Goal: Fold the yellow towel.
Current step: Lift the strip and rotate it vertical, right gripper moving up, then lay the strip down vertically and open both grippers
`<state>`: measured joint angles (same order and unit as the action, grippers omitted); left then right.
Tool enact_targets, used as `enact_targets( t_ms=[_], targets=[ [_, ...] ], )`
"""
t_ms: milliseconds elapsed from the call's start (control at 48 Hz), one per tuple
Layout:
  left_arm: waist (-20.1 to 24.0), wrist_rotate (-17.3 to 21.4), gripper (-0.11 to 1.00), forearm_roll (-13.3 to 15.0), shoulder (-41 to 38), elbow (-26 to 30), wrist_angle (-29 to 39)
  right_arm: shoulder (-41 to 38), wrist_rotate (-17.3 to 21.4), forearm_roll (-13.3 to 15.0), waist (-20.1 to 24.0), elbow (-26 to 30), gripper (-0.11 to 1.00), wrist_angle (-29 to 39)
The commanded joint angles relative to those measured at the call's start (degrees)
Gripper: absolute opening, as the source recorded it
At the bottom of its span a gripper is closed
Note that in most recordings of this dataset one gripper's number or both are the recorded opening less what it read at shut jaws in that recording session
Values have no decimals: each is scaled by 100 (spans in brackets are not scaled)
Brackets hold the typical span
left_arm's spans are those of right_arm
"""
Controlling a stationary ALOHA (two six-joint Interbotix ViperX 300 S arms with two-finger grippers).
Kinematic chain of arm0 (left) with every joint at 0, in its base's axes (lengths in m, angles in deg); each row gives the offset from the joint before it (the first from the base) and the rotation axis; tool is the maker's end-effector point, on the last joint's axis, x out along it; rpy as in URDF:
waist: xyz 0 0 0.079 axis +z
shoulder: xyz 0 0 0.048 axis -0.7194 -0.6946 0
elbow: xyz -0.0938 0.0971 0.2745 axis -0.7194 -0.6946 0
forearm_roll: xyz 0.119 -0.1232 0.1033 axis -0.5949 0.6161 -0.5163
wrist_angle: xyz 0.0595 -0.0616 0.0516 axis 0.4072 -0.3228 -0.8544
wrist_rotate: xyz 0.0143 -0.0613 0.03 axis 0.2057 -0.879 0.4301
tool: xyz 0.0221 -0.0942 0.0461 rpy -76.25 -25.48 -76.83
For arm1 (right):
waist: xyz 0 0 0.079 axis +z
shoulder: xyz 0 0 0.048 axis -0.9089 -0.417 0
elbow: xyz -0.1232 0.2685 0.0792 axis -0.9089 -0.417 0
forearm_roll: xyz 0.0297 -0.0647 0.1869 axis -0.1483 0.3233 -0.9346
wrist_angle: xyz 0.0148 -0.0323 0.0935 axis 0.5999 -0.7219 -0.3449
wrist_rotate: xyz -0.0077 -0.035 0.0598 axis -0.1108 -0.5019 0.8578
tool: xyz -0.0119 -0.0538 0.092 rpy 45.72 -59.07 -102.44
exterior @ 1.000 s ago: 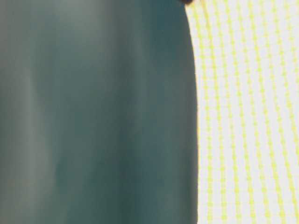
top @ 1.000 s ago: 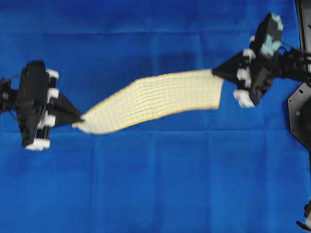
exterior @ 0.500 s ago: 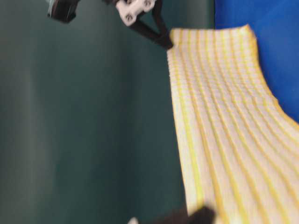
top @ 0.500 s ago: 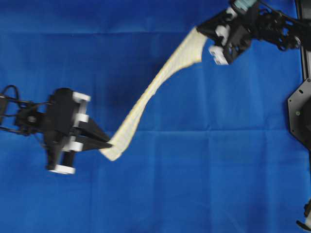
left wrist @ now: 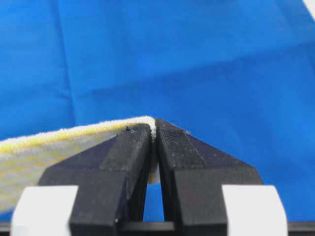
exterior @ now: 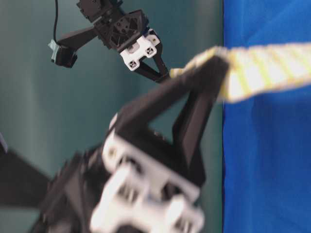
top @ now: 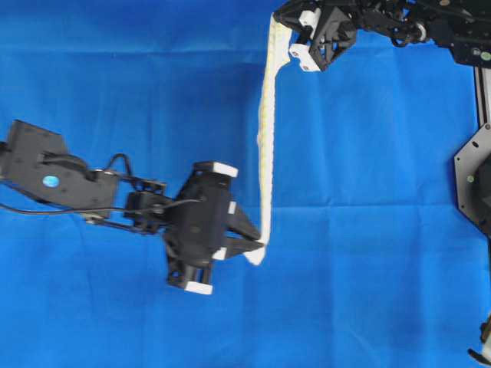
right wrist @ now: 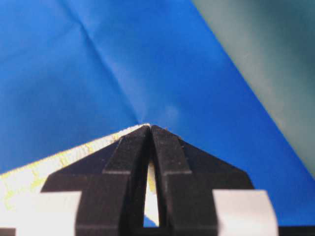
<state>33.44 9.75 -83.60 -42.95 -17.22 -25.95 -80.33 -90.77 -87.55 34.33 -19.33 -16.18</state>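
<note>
Towel, the yellow-checked one, hangs stretched edge-on in a narrow band between 2 hands above the blue cloth covering the surface. Left hand has its fingers pressed together, pinching the towel's corner at their tips. Right hand, well apart from the left, likewise pinches the opposite corner, the fabric trailing off to one side of its fingers.

The towel hangs stretched above the background cloth, left gripper at its near end, right gripper at its far end.
</note>
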Motion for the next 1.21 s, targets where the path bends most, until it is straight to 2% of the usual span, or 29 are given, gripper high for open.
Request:
enact_targets(
  t_ms=[0, 292, 646, 771, 1000, 1188],
  targets=[
    [-176, 114, 2, -18, -62, 466, 88, 53, -9, 26, -246, 176, 2, -53],
    [-141, 193, 2, -18, -272, 729, 70, 299, -9, 26, -290, -97, 2, -35],
    [26, 237, 2, -18, -782, 1318, -176, 1160, -9, 26, -439, -932, 2, -26],
    [53, 220, 2, -18, -976, 1389, -352, 1160, 0, 35, -439, -949, 2, 105],
    [44, 97, 2, 0, -1046, 1195, -396, 835, -18, 35, -413, -800, 2, 158],
    [18, -246, 2, 0, -932, 844, -466, 308, -26, 35, -211, -501, 2, 18]
  ],
)
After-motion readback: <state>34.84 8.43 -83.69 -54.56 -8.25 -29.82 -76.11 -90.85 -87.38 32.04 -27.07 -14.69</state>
